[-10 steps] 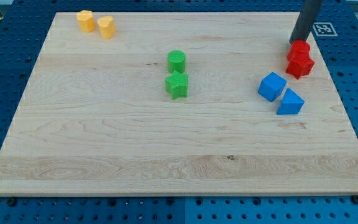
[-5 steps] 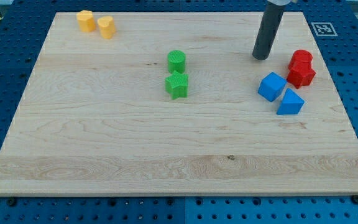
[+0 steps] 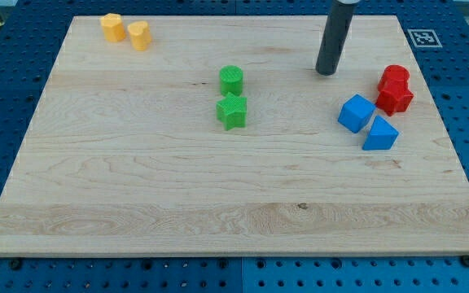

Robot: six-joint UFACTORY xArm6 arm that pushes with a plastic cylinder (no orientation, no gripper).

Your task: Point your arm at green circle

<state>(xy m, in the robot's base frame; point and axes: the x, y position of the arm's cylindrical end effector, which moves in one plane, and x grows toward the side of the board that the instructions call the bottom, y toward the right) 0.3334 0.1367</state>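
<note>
The green circle block (image 3: 231, 80) stands near the middle of the wooden board (image 3: 137, 179), just above a green star block (image 3: 232, 111) that nearly touches it. My tip (image 3: 326, 72) rests on the board well to the right of the green circle, at about the same height in the view. It touches no block.
Two red blocks (image 3: 394, 89) sit together at the right. A blue cube (image 3: 356, 113) and a blue triangular block (image 3: 380, 133) lie below my tip. Two yellow blocks (image 3: 125, 31) sit at the top left. A marker tag (image 3: 424, 37) is at the top right corner.
My tip has moved left, from beside the red blocks at the top right to a spot closer to the green circle. The two red blocks have moved slightly down in the view; no other block has moved noticeably.
</note>
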